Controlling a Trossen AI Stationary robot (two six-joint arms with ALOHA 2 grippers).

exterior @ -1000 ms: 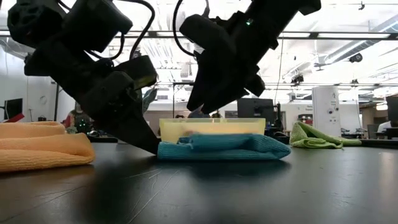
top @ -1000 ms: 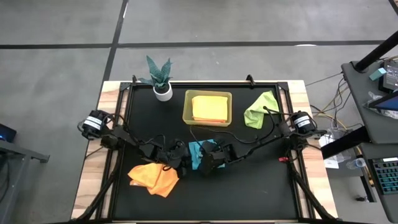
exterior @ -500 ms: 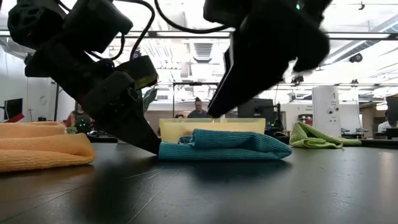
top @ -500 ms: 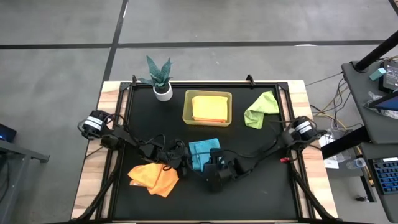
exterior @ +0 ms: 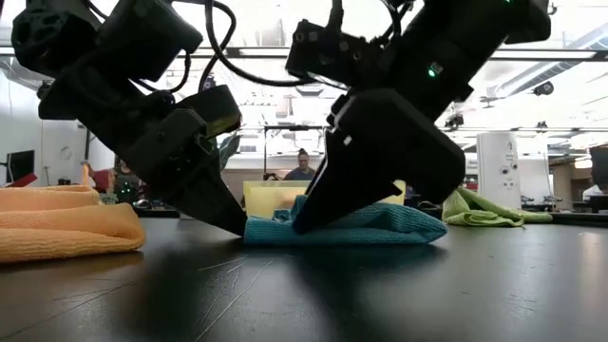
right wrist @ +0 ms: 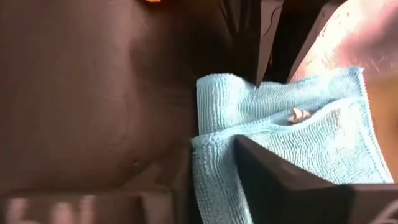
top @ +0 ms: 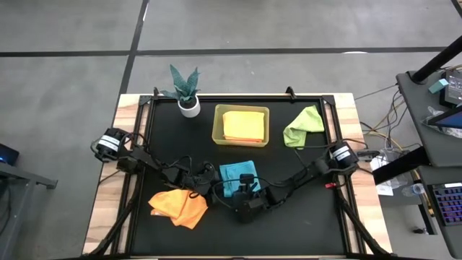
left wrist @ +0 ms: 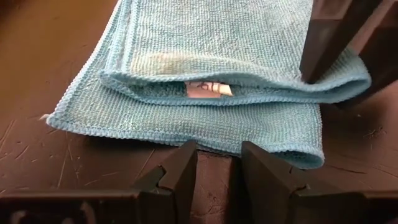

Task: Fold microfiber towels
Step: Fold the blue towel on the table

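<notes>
A teal towel [top: 237, 175] lies folded on the black table top, its layers stacked flat; a white tag [left wrist: 208, 89] shows between them. My left gripper [left wrist: 219, 152] stands at the towel's left edge, its fingers a little apart with bare table between them. My right gripper [right wrist: 214, 162] is open at the towel's near edge, slanting down from the near right. An orange towel [top: 178, 206] lies crumpled near the left. A lime green towel [top: 303, 126] lies bunched at the far right. Another orange-yellow towel [top: 242, 124] rests inside the bin. My left gripper's fingertips [left wrist: 186, 152] stand on the table right against the bottom layer's edge [left wrist: 217, 144], slanting down from the left; whether they press on the cloth I cannot tell. My right gripper has the towel's folded near edge [right wrist: 214, 155] between its two parted fingers, close to a corner. The fingers slant down from the near right, one finger [right wrist: 280, 186] on top of the cloth. How many layers it has I cannot tell. The towel lies flat on the table.
A translucent yellow-green bin [top: 219, 123] stands at the far middle. A small potted plant [top: 186, 90] stands at the far left. A black frame [top: 144, 144] rims the table top. Cables trail from both arms across the table.
My right gripper has gone from above the teal towel toward the table's near edge and down, rolling about its own line, and has come onto the towel's near edge. The towel lies where it was.
</notes>
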